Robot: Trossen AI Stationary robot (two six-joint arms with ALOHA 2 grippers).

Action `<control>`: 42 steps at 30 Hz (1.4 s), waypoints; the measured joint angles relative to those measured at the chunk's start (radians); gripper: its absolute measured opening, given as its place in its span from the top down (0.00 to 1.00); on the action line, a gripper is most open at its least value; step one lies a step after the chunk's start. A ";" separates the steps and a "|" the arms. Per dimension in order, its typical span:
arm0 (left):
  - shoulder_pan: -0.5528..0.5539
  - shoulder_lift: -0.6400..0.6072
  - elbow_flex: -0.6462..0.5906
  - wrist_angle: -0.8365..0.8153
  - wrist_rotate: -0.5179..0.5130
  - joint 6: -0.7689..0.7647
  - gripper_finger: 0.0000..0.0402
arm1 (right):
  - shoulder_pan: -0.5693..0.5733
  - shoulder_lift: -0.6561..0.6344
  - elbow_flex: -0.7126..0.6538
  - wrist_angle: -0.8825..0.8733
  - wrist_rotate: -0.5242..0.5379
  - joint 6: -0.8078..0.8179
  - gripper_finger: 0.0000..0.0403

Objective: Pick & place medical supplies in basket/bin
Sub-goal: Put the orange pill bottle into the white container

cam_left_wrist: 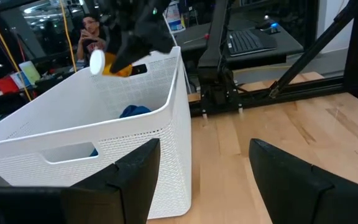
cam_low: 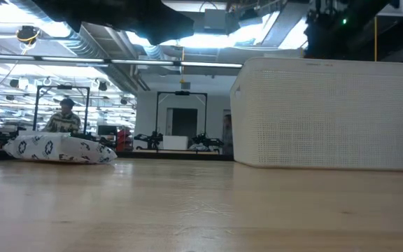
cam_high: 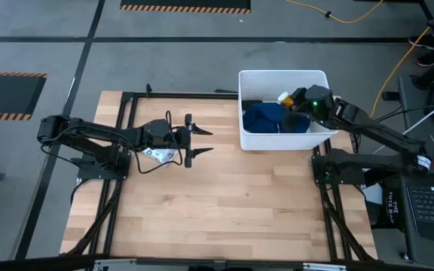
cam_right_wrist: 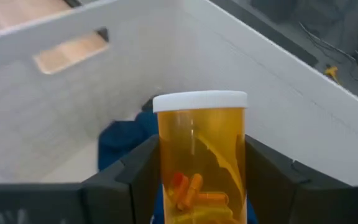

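If reading from the table's left, start with the left gripper [cam_high: 199, 143], hanging above the wood with fingers spread wide and holding nothing. Just behind those fingers, under the wrist, spot the small white packet [cam_high: 155, 155] lying flat on the table. Probably light, thin and limp, so best pinched across an edge or a raised fold rather than pressed from above. Plenty of open board between there and the tub for a carry. Mind only the height of the near wall on the way in.

Farther right, note the white tub [cam_high: 282, 73] at the table's far right corner, with the dark-blue cloth [cam_high: 266, 117] bunched inside. Over it, see the right gripper [cam_high: 298, 98] clamped on an amber pill bottle [cam_right_wrist: 201, 155], white cap up, fingers pressing its sides below the cap. Judge the bottle rigid, smooth and light, with capsules loose inside. Likely to slip or roll, yet bound for a soft landing on cloth. Keep clear of the rim and slot handles, and lower well inside before letting go.
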 joint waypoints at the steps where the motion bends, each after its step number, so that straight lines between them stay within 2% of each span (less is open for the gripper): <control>1: 0.000 0.000 0.000 0.000 0.000 0.000 0.40 | -0.012 -0.001 -0.021 0.024 -0.005 -0.001 0.51; 6: 0.000 0.000 0.000 0.000 0.000 0.000 0.40 | -0.083 0.001 -0.118 0.129 -0.100 -0.032 0.51; 9: 0.000 0.000 0.000 0.000 0.000 0.000 0.40 | -0.133 0.005 -0.144 0.135 -0.141 -0.033 0.51; 15: 0.000 0.000 0.000 0.000 0.000 0.000 0.40 | -0.200 0.005 -0.192 0.169 -0.151 -0.054 0.51; 19: 0.000 0.000 0.000 0.000 0.000 0.000 0.40 | -0.240 0.005 -0.213 0.200 -0.216 -0.044 0.51; 33: 0.000 0.000 0.000 0.000 0.000 0.000 0.40 | -0.309 0.005 -0.323 0.296 -0.219 -0.048 0.51; 42: 0.000 0.000 0.000 0.000 0.000 0.000 0.40 | -0.309 0.005 -0.326 0.314 -0.220 -0.050 0.51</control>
